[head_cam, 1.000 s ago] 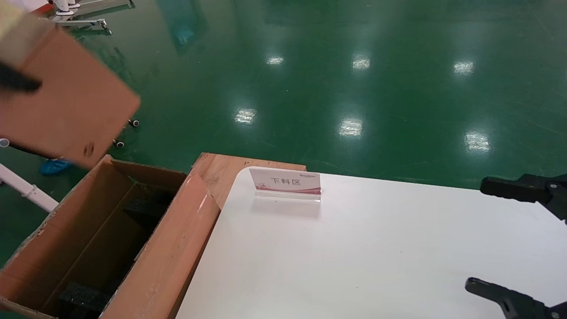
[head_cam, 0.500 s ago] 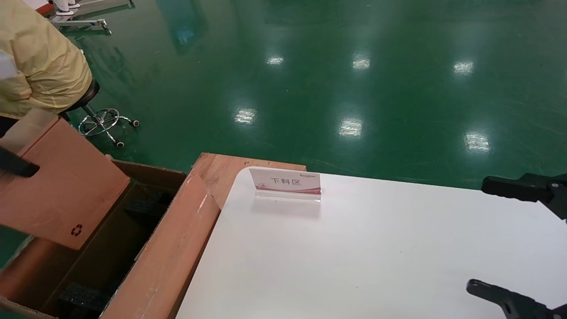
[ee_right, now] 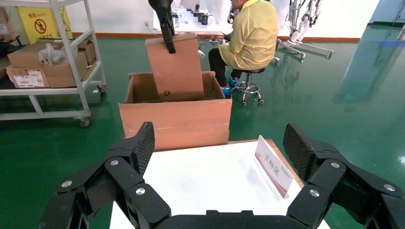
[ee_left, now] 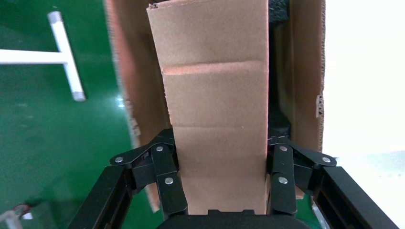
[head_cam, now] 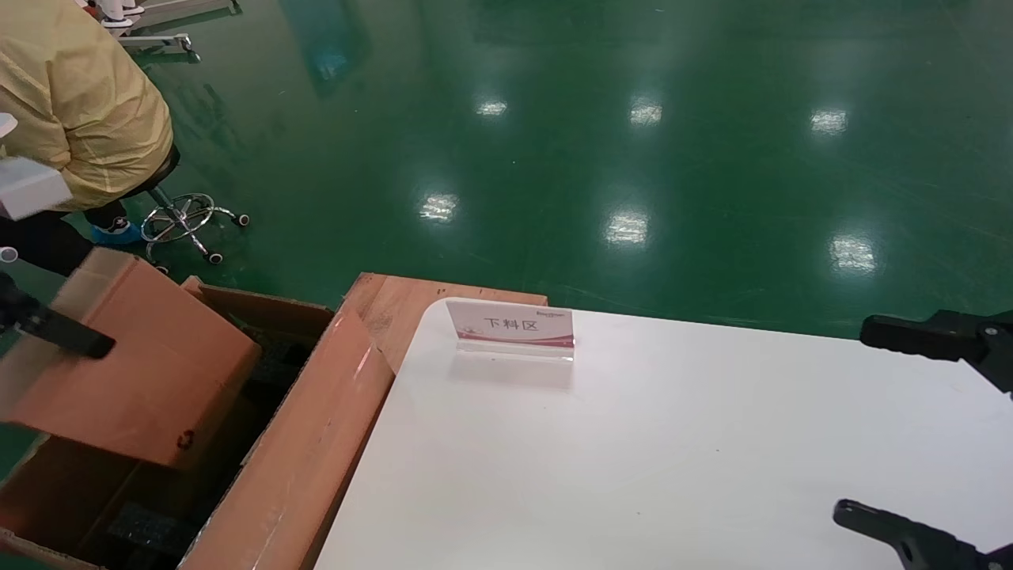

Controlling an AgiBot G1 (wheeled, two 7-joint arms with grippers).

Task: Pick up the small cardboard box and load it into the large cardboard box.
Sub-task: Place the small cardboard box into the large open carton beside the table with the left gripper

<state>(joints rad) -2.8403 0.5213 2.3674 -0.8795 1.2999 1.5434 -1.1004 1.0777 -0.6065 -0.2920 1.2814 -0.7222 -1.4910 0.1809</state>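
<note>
My left gripper (ee_left: pixel 219 143) is shut on the small cardboard box (head_cam: pixel 134 364), an orange-brown carton with a red recycling mark at its lower corner. It holds the box tilted, with the lower end down inside the open top of the large cardboard box (head_cam: pixel 309 451), which stands on the floor left of the table. Black foam shows inside the large box. In the right wrist view the small box (ee_right: pixel 179 71) stands upright in the large box (ee_right: pixel 176 121). My right gripper (head_cam: pixel 851 419) is open and empty over the table's right edge.
A white table (head_cam: pixel 673 443) carries an acrylic sign (head_cam: pixel 510 326) near its far left corner. A wooden board (head_cam: pixel 388 305) lies beside the large box. A person in yellow (head_cam: pixel 79 103) sits on a stool behind it. A shelf cart (ee_right: pixel 47 57) stands farther off.
The left gripper has lowered the small box from high above the large box down into its opening. The right arm has not moved.
</note>
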